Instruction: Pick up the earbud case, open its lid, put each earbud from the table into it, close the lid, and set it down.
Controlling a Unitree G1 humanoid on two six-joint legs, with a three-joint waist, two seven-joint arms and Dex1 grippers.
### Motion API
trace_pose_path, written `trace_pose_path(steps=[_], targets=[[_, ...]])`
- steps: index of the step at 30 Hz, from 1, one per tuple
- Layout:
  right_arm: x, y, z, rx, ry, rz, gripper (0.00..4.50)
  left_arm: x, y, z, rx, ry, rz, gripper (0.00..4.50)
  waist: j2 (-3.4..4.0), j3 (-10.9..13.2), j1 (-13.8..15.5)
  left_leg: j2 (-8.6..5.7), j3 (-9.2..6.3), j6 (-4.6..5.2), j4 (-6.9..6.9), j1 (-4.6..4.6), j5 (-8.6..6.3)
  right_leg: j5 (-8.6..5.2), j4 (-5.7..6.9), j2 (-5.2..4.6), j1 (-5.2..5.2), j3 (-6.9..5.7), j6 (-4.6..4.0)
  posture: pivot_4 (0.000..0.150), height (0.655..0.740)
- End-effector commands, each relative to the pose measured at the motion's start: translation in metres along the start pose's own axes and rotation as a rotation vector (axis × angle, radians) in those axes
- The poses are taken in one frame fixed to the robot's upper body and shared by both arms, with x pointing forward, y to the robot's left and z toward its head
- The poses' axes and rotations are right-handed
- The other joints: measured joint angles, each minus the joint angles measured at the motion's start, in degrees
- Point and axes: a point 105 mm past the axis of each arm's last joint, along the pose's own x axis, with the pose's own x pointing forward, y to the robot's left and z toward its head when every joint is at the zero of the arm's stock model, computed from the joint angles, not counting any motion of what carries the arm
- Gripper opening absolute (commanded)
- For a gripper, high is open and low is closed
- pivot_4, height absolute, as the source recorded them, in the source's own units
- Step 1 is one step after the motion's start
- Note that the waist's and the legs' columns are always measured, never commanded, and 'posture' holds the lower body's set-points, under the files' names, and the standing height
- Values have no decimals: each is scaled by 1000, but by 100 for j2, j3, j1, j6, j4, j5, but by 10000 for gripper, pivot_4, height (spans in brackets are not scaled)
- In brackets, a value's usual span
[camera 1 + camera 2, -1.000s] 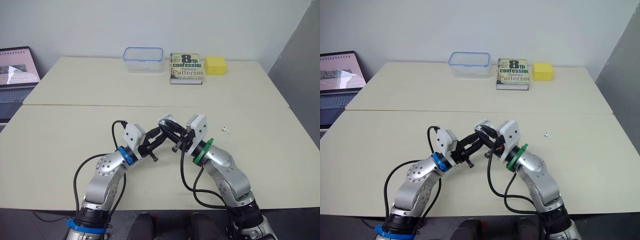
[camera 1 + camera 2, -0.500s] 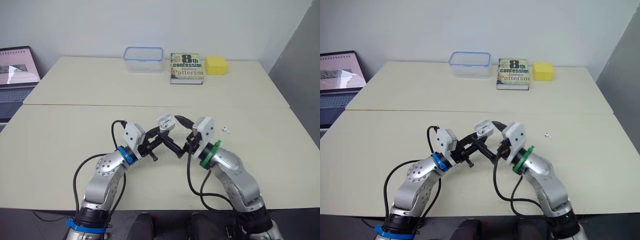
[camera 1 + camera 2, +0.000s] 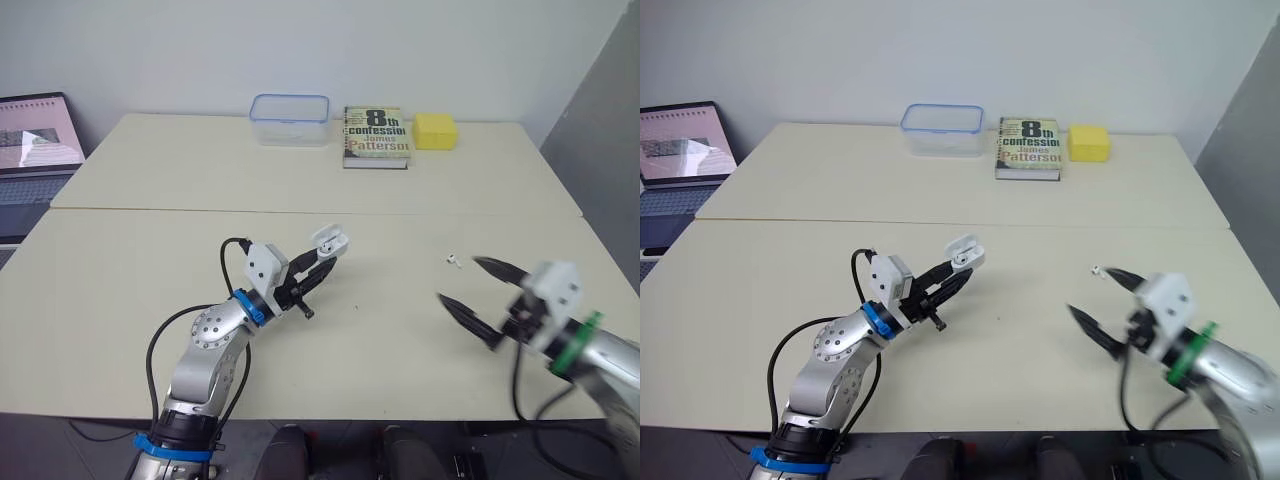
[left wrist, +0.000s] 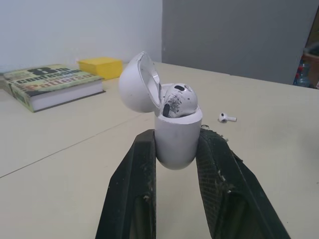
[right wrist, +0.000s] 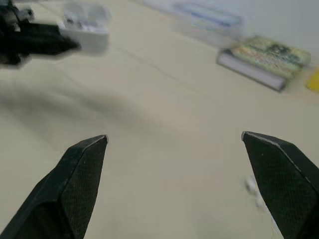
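Case (image 4: 177, 134): lid open, clenched in the left pincer (image 4: 177, 149) above the bench (image 3: 400, 340).
Done: first earbud (image 4: 179, 99) sits inside.
Remaining: second earbud (image 3: 454, 260) on bench near the released, empty right pincer (image 5: 174, 137); closing, setting down.

earbud case (image 4: 177, 142): glossy white plastic | table (image 3: 130, 250): matt, smooth

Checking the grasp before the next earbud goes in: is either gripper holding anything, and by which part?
The left gripper grips the white plastic earbud case, lid open, by the lower sides of its body. The right gripper is open and empty.
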Motion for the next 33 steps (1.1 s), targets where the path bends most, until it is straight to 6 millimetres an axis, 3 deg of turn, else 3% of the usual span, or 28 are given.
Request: trace_pose_path(steps=[1, 4, 8, 16, 22, 30, 33], targets=[[-36, -29, -12, -94, 71, -69, 45000, 3, 1, 12, 40, -50, -5, 7696, 1, 0, -5, 0, 3, 0, 1, 0, 0, 1, -1, 0, 0, 3, -2, 1500, 7400], [-60, -42, -29, -60, 144, -102, 45000, 2, 2, 11, 44, -46, -7, 7696, 6, -3, -39, 3, 18, 0, 0, 8, 0, 2, 0, 3, 0, 19, -3, 1500, 7400], [-72, -48, -37, 14, 175, -122, 45000, 2, 3, 10, 48, -44, -9, 7696, 7, -4, -51, 6, 30, 1, -2, 11, -1, 2, 3, 10, -5, 36, -3, 1500, 7400], [-62, -57, -31, 32, 161, -142, 45000, 1, 3, 10, 50, -38, -14, 7696, 7, -4, -44, 1, 47, 0, 0, 10, -1, 4, 0, 9, -8, 73, 1, 1500, 7400], [-23, -65, -23, 44, 154, -88, 45000, 4, 2, 9, 47, -36, -20, 7696, 7, -4, -53, 1, 58, 0, 1, 14, -1, 7, 2, 10, -9, 78, 4, 1500, 7400], [65, -77, -25, 21, 159, 0, 45000, 4, -3, 7, 40, -33, -28, 7696, 6, -4, -66, 1, 76, 0, 2, 12, 0, 12, 4, 13, -21, 93, 9, 1500, 7400], [99, -77, -40, 33, 167, 15, 45000, 5, -3, 7, 40, -35, -27, 7696, 0, 0, -56, 4, 68, 0, 4, 3, -1, 19, 1, 14, -25, 99, -1, 1500, 7400]])
